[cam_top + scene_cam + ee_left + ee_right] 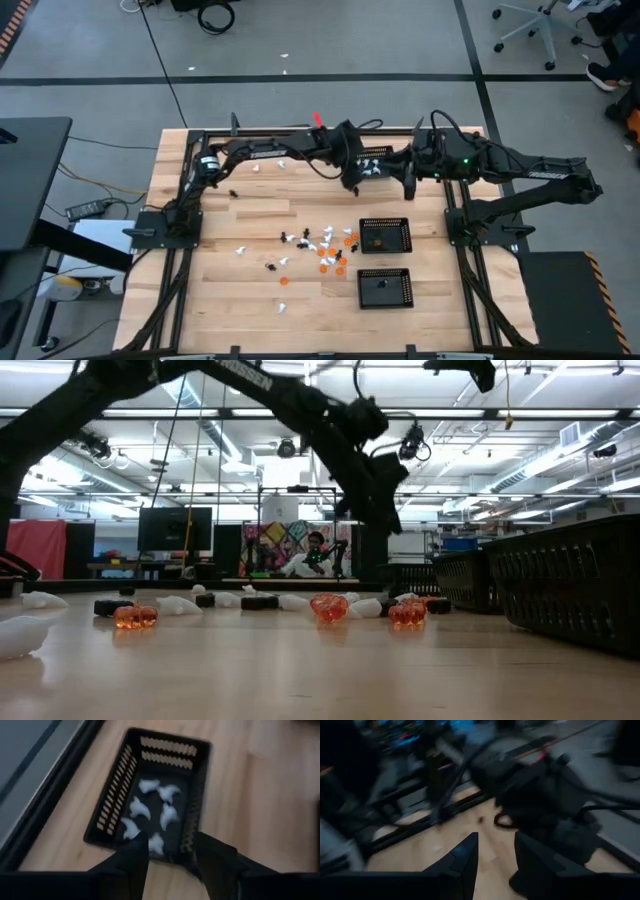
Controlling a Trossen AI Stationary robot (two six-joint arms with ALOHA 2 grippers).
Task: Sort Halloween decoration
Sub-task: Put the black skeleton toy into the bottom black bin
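Left wrist view: left gripper [167, 857] fingers parted, empty, above black rectangular mesh tray [112, 802] w/ six tiny white figures [150, 812]. Right gripper [495, 855] part-open, empty. Orange/black/white figures [325, 250] scattered mid-table.

Bright, even light from ceiling strip lamps [560, 455] fills the room, and soft, faint shadows lie on the pale wooden table [230, 215]. The overhead view is sharp throughout. In the table-level view the nearest tabletop is out of focus and the arm overhead is a dark silhouette against the lamps. The left wrist view is slightly soft, with motion blur on the black tray [112, 802]. The right wrist view is heavily smeared and dim.
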